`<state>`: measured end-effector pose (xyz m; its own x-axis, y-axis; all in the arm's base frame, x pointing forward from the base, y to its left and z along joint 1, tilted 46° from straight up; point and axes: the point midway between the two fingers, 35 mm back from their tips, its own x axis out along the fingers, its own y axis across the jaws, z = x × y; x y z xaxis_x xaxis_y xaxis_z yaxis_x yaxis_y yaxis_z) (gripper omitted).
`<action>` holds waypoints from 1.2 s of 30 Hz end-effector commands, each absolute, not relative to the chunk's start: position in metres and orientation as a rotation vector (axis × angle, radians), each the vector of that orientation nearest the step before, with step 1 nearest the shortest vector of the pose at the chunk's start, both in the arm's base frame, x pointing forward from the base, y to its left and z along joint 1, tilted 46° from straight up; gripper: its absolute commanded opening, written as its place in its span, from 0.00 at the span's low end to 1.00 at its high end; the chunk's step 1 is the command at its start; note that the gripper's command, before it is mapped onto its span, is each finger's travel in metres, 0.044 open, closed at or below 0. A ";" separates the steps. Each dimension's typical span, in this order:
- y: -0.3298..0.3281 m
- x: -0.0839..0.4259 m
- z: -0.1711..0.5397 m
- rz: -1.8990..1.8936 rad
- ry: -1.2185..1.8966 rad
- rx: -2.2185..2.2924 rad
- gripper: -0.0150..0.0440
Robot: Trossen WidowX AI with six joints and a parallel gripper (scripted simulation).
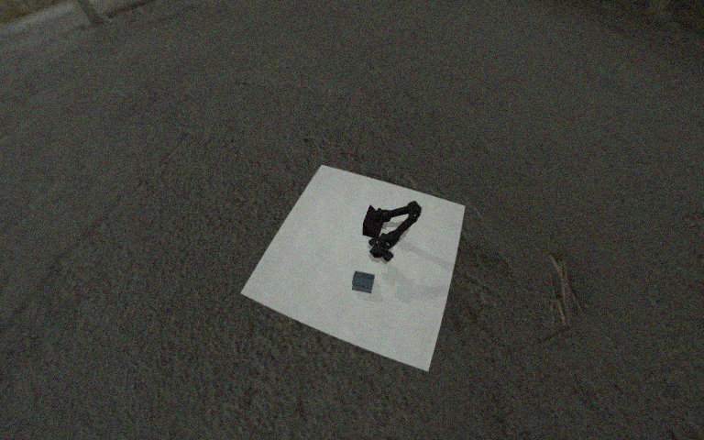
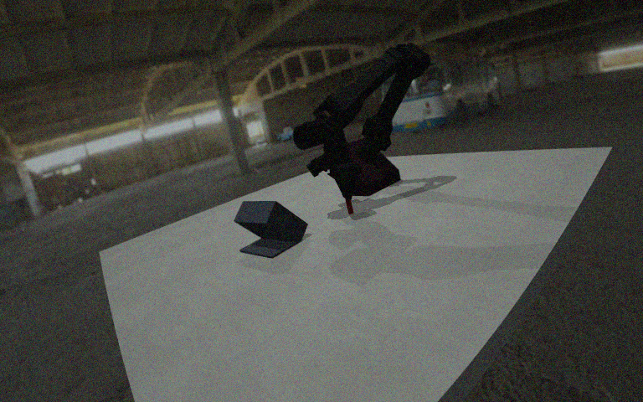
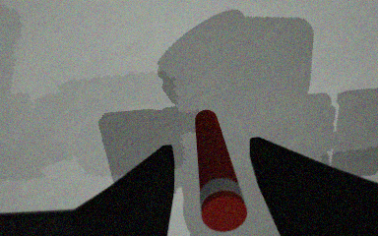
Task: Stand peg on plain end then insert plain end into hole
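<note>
The red peg (image 2: 349, 206) (image 3: 209, 147) stands upright on the white table (image 1: 301, 233) (image 2: 284, 327), its grey-white band near the upper end. My gripper (image 2: 347, 193) (image 3: 211, 150) points down over it, with one finger on either side of the peg's upper part. The fingers are partly open, and the wrist view shows a gap between each finger and the peg. In the top view the arm hides the peg. The dark blue-grey block with the sloped panel (image 1: 363, 281) (image 2: 286, 224) stands apart from the peg. I cannot make out its hole.
The arm's dark base (image 1: 371, 222) (image 2: 379, 172) stands behind the gripper, on the side away from the panel block. The block has a thin flat foot plate (image 2: 266, 248) under its raised body. Shadows of the arm fall across the table around the peg.
</note>
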<state>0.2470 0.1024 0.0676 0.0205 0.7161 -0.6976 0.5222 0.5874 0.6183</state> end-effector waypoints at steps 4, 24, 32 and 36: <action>0.102 0.247 0.068 0.209 1.638 1.050 0.31; 0.065 0.249 0.100 0.198 1.640 1.049 0.25; 0.043 0.246 0.119 0.202 1.642 1.056 0.25; 0.042 0.247 0.119 0.200 1.636 1.059 0.25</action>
<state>0.2463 0.0453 0.1170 0.0205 0.7186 -0.6951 0.5320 0.5808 0.6161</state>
